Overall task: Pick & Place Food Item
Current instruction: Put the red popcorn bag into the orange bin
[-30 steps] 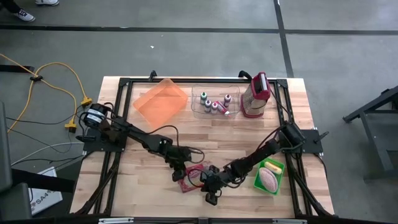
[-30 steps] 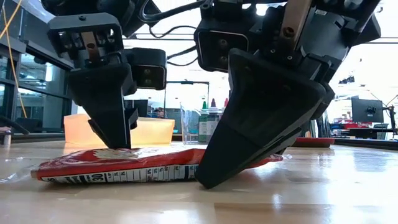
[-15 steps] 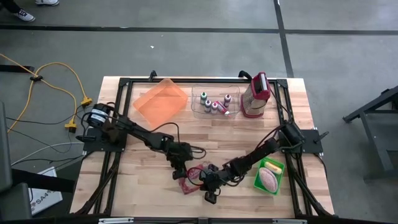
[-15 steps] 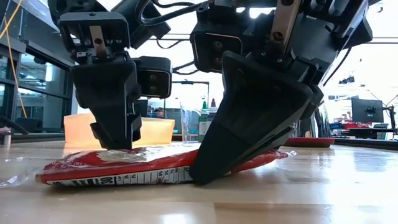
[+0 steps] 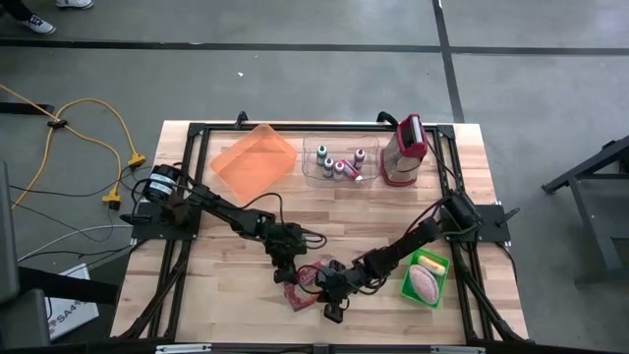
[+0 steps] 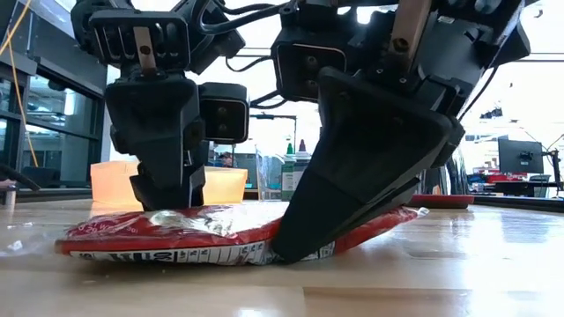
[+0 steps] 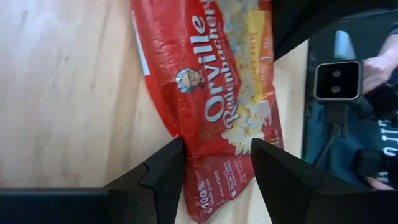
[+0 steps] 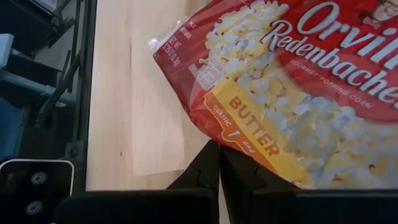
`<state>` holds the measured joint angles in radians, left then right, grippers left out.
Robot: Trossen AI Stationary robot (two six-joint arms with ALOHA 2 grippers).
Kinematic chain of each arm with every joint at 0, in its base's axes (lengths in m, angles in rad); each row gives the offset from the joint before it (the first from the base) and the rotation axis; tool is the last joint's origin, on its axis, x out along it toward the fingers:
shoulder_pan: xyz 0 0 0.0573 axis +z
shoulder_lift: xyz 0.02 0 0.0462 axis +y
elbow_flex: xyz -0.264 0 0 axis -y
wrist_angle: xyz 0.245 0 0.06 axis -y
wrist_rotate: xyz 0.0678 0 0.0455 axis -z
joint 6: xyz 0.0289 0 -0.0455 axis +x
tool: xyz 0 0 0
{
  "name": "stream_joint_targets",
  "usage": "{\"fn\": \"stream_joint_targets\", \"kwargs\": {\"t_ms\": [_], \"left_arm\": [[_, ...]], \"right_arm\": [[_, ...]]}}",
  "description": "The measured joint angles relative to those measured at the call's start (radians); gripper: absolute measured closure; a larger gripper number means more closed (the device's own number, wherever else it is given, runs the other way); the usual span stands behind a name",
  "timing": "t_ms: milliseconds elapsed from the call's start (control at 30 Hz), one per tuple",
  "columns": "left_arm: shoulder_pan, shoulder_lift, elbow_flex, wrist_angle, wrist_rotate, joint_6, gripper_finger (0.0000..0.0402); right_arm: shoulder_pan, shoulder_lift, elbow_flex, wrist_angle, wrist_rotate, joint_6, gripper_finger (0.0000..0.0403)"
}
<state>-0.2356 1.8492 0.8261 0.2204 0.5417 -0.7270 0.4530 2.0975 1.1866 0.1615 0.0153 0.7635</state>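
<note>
A red popcorn bag [image 5: 299, 291] lies flat on the wooden table near its front edge, label up [image 7: 217, 93]. My left gripper [image 5: 288, 278] stands over one end of the bag, part open across its width. My right gripper [image 5: 321, 287] is shut and slants down with its tips at the bag's long edge [image 8: 219, 152]. In the low view the left gripper [image 6: 167, 198] is on the bag's top. The right gripper [image 6: 295, 251] reaches the table in front of the bag [image 6: 176, 238]. My left gripper has the bag's narrow part near its printed end [image 7: 214, 155] between its two fingers [image 7: 165, 171], one on each long edge. The fingers slant down from above and lie across the bag. The bag rests on the table, its film bunched up. My right gripper's shut fingertips [image 8: 211, 163] meet the bag's long edge by the yellow BUTTER band [image 8: 239, 134], slanting down from the table's right. Whether they reach under the edge, I cannot tell. The bag's end past them [image 6: 388, 220] stands a little off the table.
At the table's back stand an orange tray [image 5: 254, 160], a clear bin of small bottles [image 5: 339, 164] and a red-and-white appliance [image 5: 404, 152]. A green tub holding a food item [image 5: 426, 278] sits at the right. The low camera [image 5: 334, 313] stands close before the bag.
My left gripper has turned at its wrist and tipped over the bag while rising and shifting a little. The bag has bunched up higher between the two grippers, and its end by the right gripper has risen a little.
</note>
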Motion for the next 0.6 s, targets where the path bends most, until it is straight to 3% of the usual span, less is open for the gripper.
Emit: {"fn": "stream_joint_targets", "kwargs": {"t_ms": [333, 600], "left_arm": [[0.000, -0.007, 0.000, 0.084, 0.056, -0.028, 0.0223], [-0.002, -0.019, 0.001, 0.066, 0.008, -0.016, 0.0223]], "right_arm": [[0.000, -0.001, 0.000, -0.020, 0.001, 0.003, 0.0400], [-0.001, -0.001, 0.000, -0.021, 0.009, 0.002, 0.0400]]}}
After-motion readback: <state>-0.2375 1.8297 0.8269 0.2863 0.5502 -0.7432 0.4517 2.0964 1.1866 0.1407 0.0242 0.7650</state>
